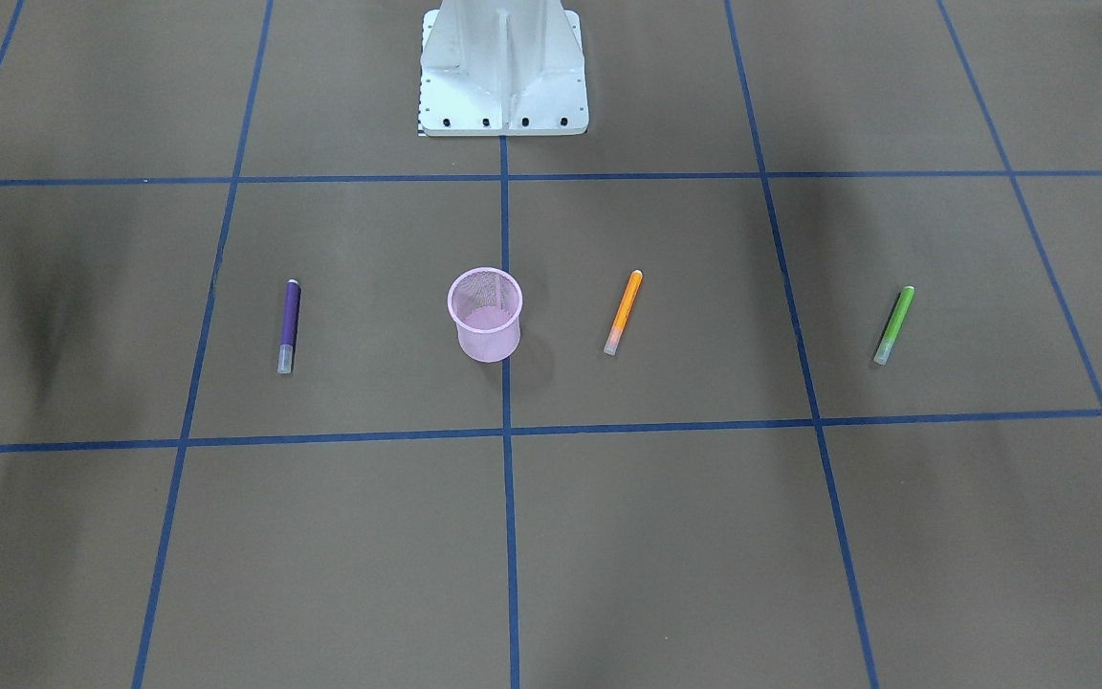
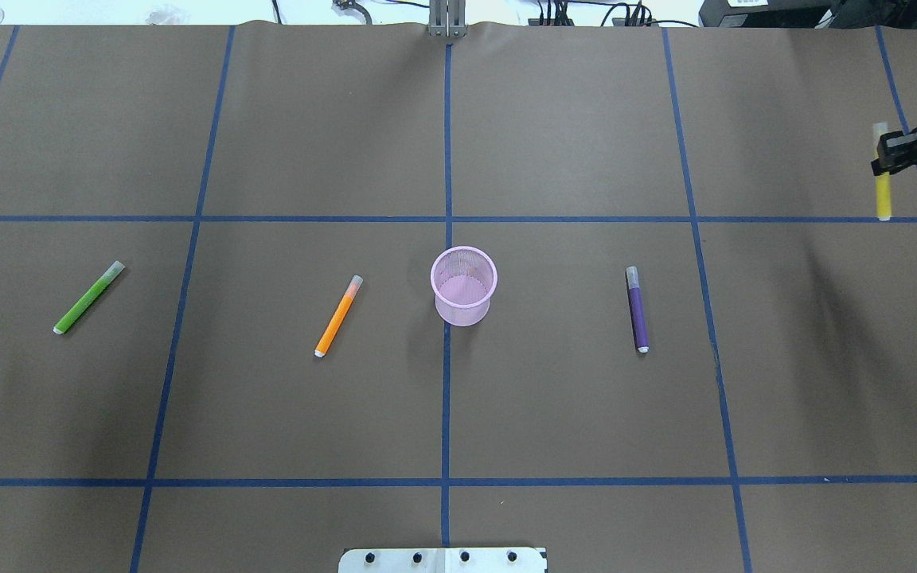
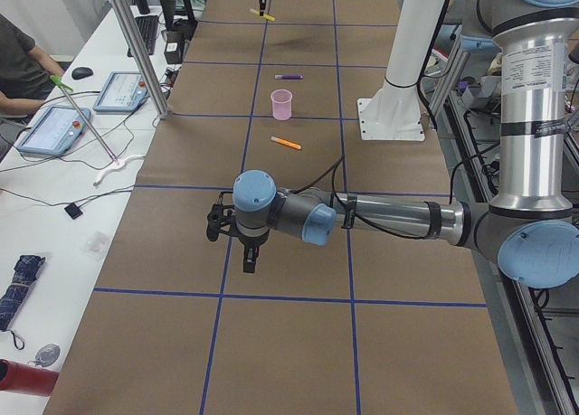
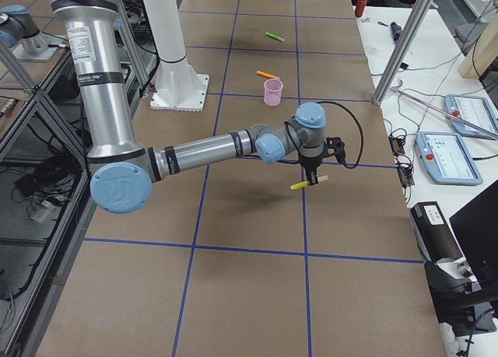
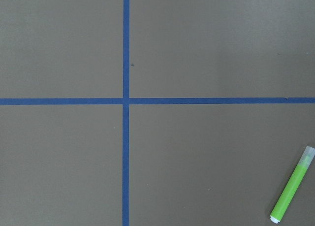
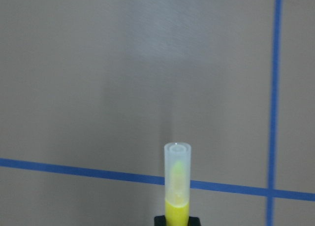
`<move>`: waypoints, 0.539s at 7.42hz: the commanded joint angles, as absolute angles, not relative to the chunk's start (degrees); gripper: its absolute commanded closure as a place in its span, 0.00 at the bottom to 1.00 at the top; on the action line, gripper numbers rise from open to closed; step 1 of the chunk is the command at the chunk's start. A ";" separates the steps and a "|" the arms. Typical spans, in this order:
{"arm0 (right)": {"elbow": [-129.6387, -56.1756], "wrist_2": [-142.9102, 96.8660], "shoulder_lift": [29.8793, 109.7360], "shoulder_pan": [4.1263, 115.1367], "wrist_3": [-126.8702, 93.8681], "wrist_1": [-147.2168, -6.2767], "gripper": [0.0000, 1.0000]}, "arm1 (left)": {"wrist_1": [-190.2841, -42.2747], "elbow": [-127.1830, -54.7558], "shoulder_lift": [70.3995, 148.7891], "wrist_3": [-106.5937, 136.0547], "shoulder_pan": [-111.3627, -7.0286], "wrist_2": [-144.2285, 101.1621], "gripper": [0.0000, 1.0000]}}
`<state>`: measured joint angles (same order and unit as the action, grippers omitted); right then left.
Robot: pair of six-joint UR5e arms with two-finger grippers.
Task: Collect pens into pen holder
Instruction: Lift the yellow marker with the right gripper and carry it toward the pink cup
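Now, at the right end edge of the counter (image 2: 586, 414), toward its far-right corner, your right gripper (image 2: 887, 155) has its jaws clamped on the yellow pen (image 2: 882, 195). The grip sits close behind the clear cap, with the long coloured body sticking out to one side. The pen lies roughly level and, in the right-side view, looks clear of the surface. The step in hand, by that, is the carry to the pen holder. Tip the wrist so the long end points down as you near the cup; a level pen would likely only bridge the rim.

On the way in, the purple pen (image 2: 637, 314) lies flat between the right end edge and the counter's middle. Pass over it with height to spare. The pen holder (image 2: 463, 314) stands upright midway between the two end edges, and no pen shows in it. It looks like light mesh, so come down from straight above the opening, touch neither rim nor wall, and let go low inside.

Beyond it, the orange pen (image 2: 337, 317) lies near the cup but apart from it, and the green pen (image 2: 88, 298) lies well toward the left end edge. Farthest off, the left gripper (image 3: 251, 257) hangs over the left end; you cannot tell whether its jaws are apart or together.
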<state>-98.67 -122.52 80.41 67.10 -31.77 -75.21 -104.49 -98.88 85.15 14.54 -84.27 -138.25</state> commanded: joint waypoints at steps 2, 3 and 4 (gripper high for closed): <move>-111.33 -116.20 70.79 55.92 -55.04 -75.15 1.00 | -105.12 -98.88 85.25 14.59 -83.33 -138.25 0.01; -113.79 -109.93 68.40 50.94 -59.72 -75.23 1.00 | -105.12 -98.88 85.43 14.50 -83.23 -138.16 0.01; -115.38 -97.51 66.64 43.75 -61.77 -75.15 1.00 | -105.12 -98.79 85.43 14.59 -83.23 -138.16 0.01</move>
